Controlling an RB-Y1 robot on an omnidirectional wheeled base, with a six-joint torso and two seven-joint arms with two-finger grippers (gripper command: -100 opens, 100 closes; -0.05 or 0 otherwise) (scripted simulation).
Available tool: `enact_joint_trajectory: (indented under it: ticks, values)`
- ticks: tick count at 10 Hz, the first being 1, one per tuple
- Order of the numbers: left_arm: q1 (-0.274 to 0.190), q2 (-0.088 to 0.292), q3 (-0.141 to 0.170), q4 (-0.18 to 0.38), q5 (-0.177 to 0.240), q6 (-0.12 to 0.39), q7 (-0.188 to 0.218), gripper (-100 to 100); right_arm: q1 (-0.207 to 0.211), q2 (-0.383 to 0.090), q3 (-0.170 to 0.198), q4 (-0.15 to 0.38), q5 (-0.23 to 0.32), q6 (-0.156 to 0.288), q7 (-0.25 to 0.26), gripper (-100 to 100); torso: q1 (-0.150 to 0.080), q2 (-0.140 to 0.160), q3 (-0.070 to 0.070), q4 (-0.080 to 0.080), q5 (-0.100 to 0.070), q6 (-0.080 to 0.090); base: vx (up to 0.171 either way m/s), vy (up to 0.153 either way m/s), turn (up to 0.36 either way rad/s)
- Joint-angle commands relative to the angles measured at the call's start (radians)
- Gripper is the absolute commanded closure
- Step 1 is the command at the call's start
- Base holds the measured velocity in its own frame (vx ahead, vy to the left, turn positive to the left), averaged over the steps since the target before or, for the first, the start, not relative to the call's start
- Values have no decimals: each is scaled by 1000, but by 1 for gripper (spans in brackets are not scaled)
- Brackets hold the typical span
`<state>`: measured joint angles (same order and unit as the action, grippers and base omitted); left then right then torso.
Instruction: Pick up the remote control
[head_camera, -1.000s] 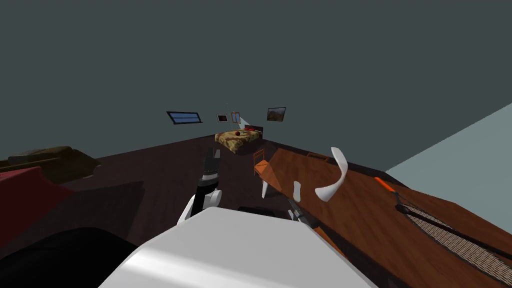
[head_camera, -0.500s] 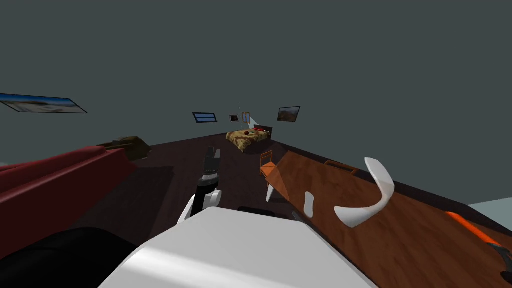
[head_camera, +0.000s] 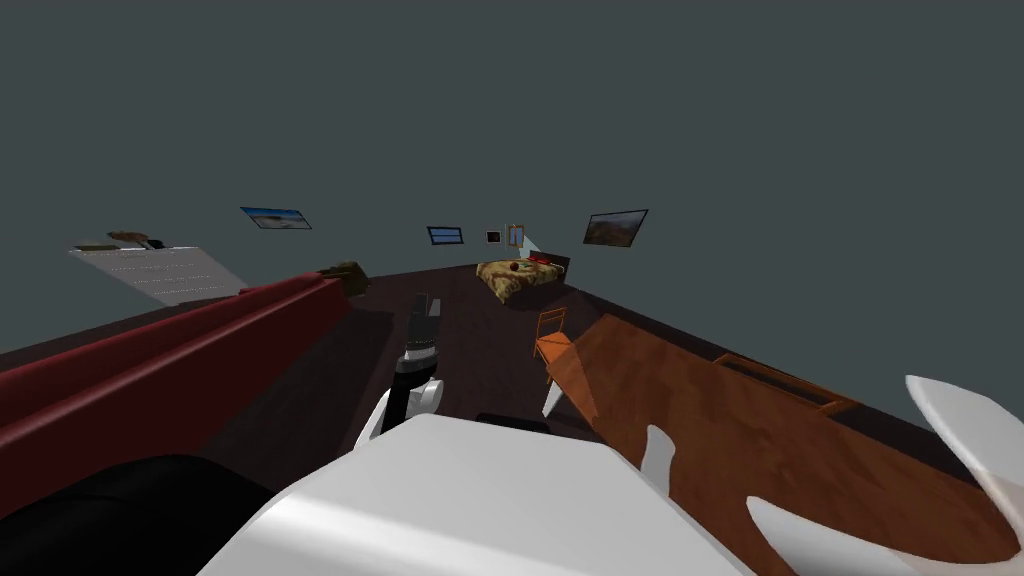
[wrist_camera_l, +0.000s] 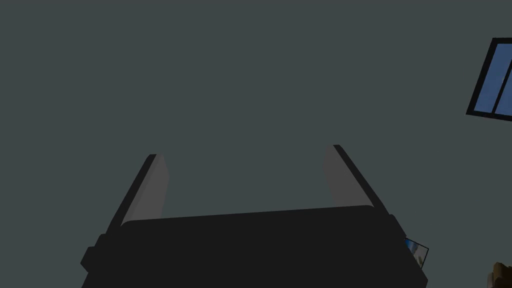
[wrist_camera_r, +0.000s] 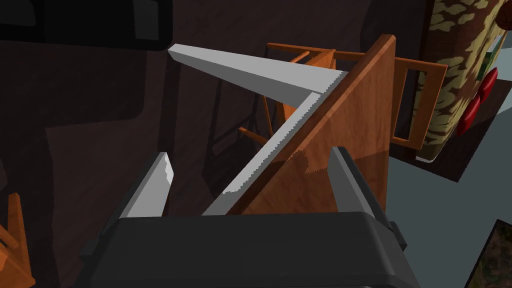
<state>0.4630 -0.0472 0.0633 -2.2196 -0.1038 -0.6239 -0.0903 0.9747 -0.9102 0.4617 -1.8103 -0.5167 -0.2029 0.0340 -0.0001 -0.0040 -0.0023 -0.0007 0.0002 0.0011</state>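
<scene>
My left arm rises in front of my chest, and its gripper (head_camera: 424, 306) points up and away over the dark floor. In the left wrist view the left gripper (wrist_camera_l: 245, 161) stands open with nothing between its fingers. My right gripper (wrist_camera_r: 249, 164) is open too, with nothing between its fingers. It hangs over the near corner of a brown wooden table (wrist_camera_r: 345, 145), one finger (wrist_camera_r: 150, 187) over the floor and the other over the tabletop.
A long red sofa (head_camera: 170, 350) runs along my left. The wooden table (head_camera: 720, 430) stretches along my right, with white curved shapes (head_camera: 960, 425) on it. An orange chair (head_camera: 553, 338) stands at its far end. Farther back is a patterned bed (head_camera: 515, 275).
I have turned left. The table and bed slid right in the head view, the red sofa came in at the left, and an orange-handled thing left at the right. Both grippers stayed open.
</scene>
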Motion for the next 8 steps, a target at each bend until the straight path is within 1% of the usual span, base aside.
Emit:
enact_joint_trajectory:
  ticks: [1, 2, 3, 4, 6, 8]
  values:
    - [0, 0, 0, 0, 0, 0, 0, 0, 0, -25, 24, 43, -18, -8, -2, -100, 0, 0, 0, 0, 0, 0, 37, -14, 331]
    - [0, 0, 0, 0, 0, 0, 0, 0, 15, -56, 43, 67, -47, 5, 1, -100, 0, 0, 0, 0, 0, 0, 34, -10, 443]
    - [0, 0, 0, 0, 0, 0, 0, 0, 15, -56, 43, 72, -47, 5, 1, -100, 0, 1, 0, 0, 0, 0, 29, -19, 177]
    - [0, 0, 0, 0, 0, 0, 0, 0, 27, -86, 61, 99, -76, 17, 4, -100, 1, 1, 1, 0, 0, 1, 34, -12, 367]
    - [0, 0, 0, 0, 0, 0, 0, 0, 48, -140, 94, 154, -131, 42, 9, -100, 0, 0, 0, 0, 0, 0, 53, -28, 473]
    - [0, 0, 0, 0, 0, 0, 0, 0, 62, -186, 124, 205, -182, 65, 14, -100, -2, -1, -1, 0, 0, 0, 58, -69, 435]
